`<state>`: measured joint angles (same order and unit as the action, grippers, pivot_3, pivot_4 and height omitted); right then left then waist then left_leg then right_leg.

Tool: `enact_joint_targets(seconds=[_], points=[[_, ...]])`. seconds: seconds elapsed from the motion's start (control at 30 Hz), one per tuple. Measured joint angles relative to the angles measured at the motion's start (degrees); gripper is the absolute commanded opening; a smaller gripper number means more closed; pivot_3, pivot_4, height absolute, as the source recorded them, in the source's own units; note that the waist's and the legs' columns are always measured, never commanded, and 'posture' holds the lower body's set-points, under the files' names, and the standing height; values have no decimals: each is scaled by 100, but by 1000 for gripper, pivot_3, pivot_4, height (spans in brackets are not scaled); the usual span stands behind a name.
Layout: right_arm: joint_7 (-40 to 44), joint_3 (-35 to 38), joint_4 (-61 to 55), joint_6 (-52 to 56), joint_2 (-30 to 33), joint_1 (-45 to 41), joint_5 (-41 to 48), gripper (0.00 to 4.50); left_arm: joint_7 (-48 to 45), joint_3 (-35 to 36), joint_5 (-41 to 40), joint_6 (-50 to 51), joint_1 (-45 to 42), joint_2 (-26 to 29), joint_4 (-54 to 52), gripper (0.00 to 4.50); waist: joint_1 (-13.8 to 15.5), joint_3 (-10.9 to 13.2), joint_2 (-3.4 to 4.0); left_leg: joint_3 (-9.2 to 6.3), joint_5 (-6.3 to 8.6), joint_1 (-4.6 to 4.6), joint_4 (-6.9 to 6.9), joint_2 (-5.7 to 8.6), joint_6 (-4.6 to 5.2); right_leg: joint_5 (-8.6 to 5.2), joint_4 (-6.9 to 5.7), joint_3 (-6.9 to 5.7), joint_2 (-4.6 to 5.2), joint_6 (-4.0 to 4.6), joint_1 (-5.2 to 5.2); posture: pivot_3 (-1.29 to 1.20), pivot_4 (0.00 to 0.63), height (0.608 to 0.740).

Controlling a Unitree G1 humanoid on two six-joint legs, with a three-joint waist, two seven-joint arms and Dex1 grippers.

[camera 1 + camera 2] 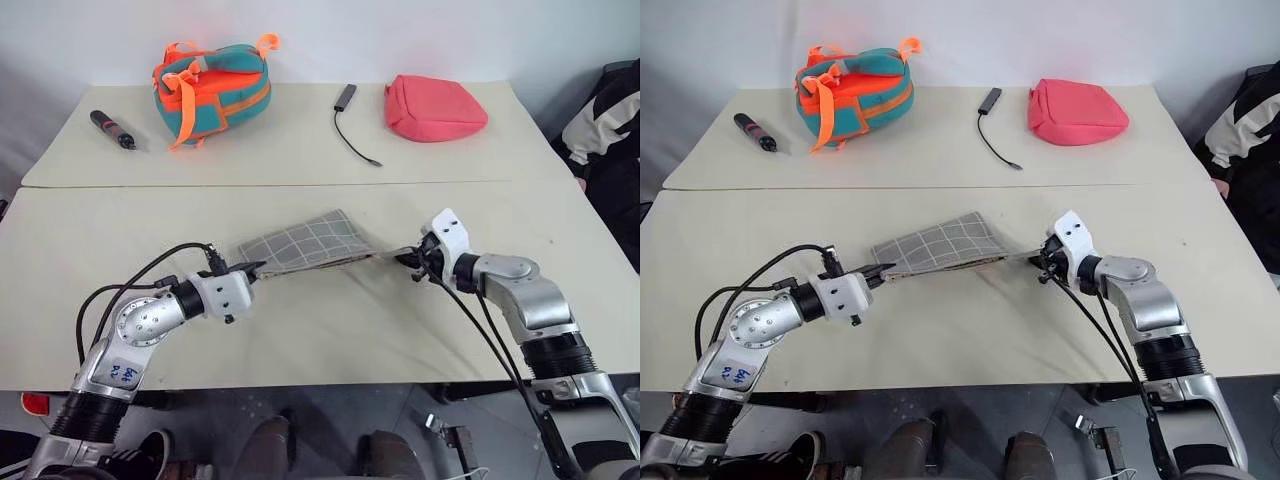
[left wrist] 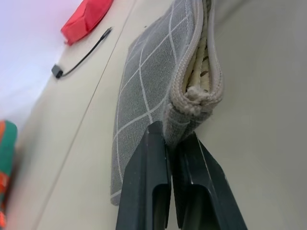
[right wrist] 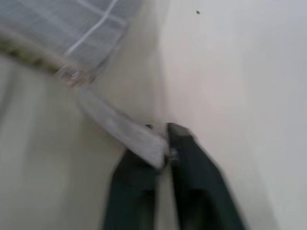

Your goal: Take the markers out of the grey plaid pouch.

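Left gripper [image 2: 175,143] clamping grey plaid pouch [image 1: 305,243] corner at table centre; right gripper [image 3: 160,143] pinching zipper pull [image 3: 120,129], tugging toward three o'clock. Keeping pull level, anchor firm.

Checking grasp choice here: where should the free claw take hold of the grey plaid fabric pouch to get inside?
By the upper lip of the grey plaid fabric pouch, at its unzipped beige-lined mouth, coming from the edge facing the robot. The left claw pins one end, so that lip gapes and can likely be pinched.
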<state>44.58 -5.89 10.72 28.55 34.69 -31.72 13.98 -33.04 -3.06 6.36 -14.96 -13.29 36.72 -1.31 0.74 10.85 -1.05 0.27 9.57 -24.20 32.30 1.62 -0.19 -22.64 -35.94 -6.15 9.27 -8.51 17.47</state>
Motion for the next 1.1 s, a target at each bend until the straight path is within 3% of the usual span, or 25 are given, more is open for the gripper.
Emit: enact_joint_targets(seconds=[0.07,0.3,0.5,0.6,0.8,0.93,1.1], points=[[392,5,-158,2,338,122,26,2292,-76,-2,-118,152,4,-41,-26,0,24,1,-2,0,2,-1,5,-1,3,0,2,0,0,0,0,0,150,740],[1755,306,-1287,493,1083,423,915,2292,-260,98,-510,575,-184,-42,-10,0,44,3,-4,9,12,-3,29,-14,5,2,6,0,-4,2,-6,0,150,740],[1401,603,-1721,383,452,-250,1165,2292,-804,227,-1397,1449,-222,-185,-132,0,23,5,-6,12,39,-6,61,-50,-15,5,7,5,-40,8,-6,0,150,740],[1393,548,-1989,358,310,-410,1205,1797,-959,225,-1567,1626,-228,-187,-274,0,53,5,-7,13,47,-9,67,-62,-17,8,6,7,-56,13,-12,0,150,740],[1047,-86,-2070,60,-208,-506,751,42,-949,291,-1737,1931,-403,-242,-296,0,56,6,-9,18,48,-11,73,-66,-18,9,6,16,-59,15,-7,0,150,740],[678,-679,-2015,-415,-586,-518,93,42,-902,257,-1705,1931,-405,-307,-313,0,29,6,-9,22,50,-10,72,-73,-22,10,0,20,-69,17,-2,0,150,740],[583,-784,-1841,-734,-534,-517,-367,42,-896,248,-1691,1950,-403,-325,-393,0,56,7,-9,24,50,-11,75,-74,-22,11,3,22,-69,19,-3,0,150,740]])
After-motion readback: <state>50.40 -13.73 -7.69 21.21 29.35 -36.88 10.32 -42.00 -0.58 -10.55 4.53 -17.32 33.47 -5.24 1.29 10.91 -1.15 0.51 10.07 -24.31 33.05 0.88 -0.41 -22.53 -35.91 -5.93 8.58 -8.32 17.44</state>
